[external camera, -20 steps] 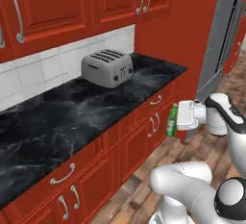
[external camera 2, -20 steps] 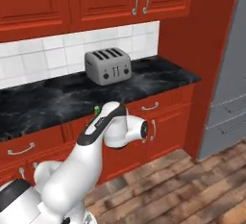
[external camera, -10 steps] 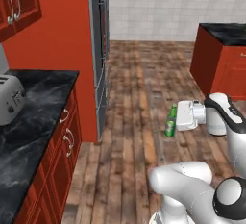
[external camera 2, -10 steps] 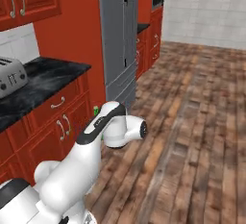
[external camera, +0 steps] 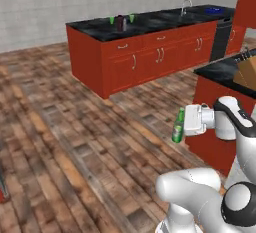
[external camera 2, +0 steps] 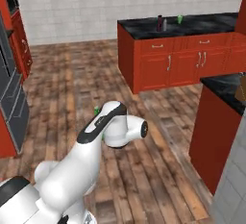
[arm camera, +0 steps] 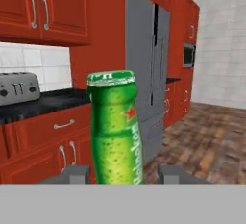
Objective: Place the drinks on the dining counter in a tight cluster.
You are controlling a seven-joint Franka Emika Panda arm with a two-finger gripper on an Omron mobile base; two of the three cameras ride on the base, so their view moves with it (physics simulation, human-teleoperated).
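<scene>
Fingers: closed narrowly on the green bottle (arm camera: 115, 127), one fingertip (arm camera: 77, 173) at each side.
Green bottle: held upright above the wooden floor (external camera: 75, 142).
Bench (external camera: 150, 24): far; dark-red bottle (external camera: 120, 23) stood on it.

Glossy green glass bottle (arm camera: 115, 127), pebbled surface

Silver four-slot toaster (arm camera: 18, 89) at nine o'clock on a narrow black counter (arm camera: 43, 104), red wall cabinets with silver handles (arm camera: 43, 6) above, tall grey steel fridge (arm camera: 150, 74) at one o'clock, brown wood-plank floor (external camera: 75, 147), two small bright-green cups (external camera: 111, 20) at twelve o'clock, chrome tap (external camera: 185, 4) at one o'clock.
</scene>
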